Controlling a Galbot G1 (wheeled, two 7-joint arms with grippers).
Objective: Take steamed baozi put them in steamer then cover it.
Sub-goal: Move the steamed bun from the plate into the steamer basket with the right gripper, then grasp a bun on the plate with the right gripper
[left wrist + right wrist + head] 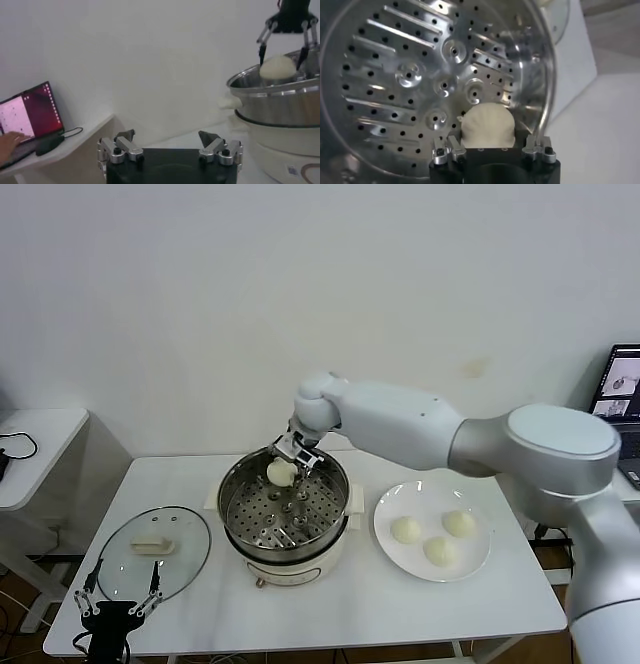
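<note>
A plain white wall [300, 274] rises behind the white table [330, 604]. A smaller side table [35, 439] and a laptop [622, 399] flank it.

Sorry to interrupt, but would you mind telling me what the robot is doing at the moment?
The right gripper holds one steamed baozi over the steamer, near its back rim, with no buns on the perforated floor yet. Three more baozi wait on the white plate. The glass cover lies on the table, and the left gripper sits idle and open by its near edge.

Steamer [285, 509] floor lies open below the right gripper [293, 462]; only its steel wall rings the held baozi [281, 472].
</note>
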